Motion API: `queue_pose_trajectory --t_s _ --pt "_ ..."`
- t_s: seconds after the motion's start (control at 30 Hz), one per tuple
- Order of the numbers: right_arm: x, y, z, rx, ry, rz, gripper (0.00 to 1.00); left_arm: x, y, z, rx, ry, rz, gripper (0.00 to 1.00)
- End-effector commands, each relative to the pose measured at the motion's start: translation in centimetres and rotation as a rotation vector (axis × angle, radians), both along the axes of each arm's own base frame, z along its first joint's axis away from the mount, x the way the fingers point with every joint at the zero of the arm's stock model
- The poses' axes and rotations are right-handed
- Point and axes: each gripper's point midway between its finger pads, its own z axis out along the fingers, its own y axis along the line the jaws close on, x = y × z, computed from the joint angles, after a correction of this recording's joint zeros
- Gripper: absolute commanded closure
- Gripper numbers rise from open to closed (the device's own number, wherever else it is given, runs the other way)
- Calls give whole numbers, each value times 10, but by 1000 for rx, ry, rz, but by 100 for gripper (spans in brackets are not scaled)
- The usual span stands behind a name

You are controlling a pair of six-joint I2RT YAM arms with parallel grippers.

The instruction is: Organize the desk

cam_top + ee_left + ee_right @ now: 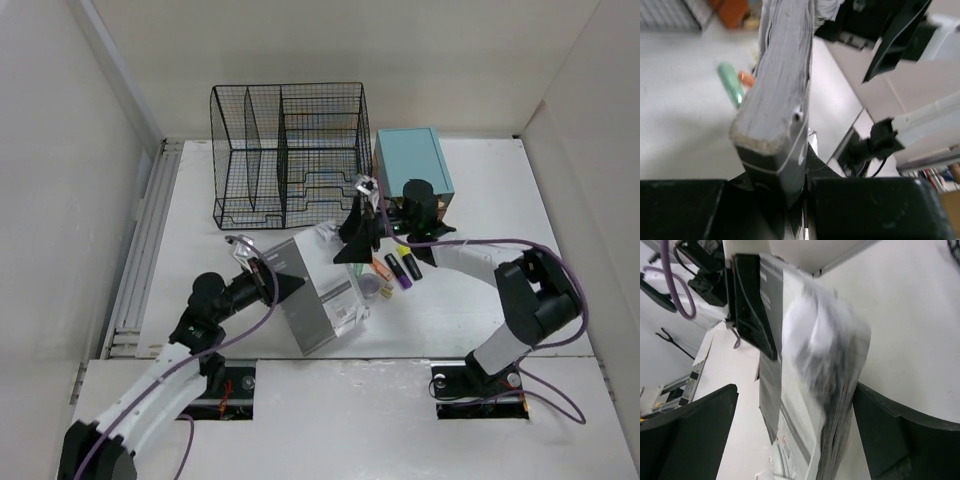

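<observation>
A thick grey book with loose papers (318, 296) is held tilted above the white desk (470, 310). My left gripper (262, 272) is shut on the book's left edge; the left wrist view shows that edge (780, 100) pinched between the jaws (801, 205). My right gripper (360, 232) is open at the book's far right corner. In the right wrist view its fingers (690, 430) straddle the book (810, 390) with a gap on the left side, and the left gripper's black finger (752, 305) clamps the far edge.
A black wire-mesh organizer (290, 150) stands at the back, with a teal drawer box (413, 165) to its right. Several highlighters (398, 268) lie just right of the book. A green marker (730, 87) lies beyond the book in the left wrist view.
</observation>
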Motion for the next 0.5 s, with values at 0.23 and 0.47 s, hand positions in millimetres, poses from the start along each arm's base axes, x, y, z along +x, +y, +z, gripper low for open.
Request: queue_pose_trajectory --t_s 0.23,0.47 --pt "26 -70 103 103 -344 -138 0 27 80 261 -79 -403 511 100" --pt "95 -125 112 -144 -495 -479 0 139 125 305 264 -362 957 100"
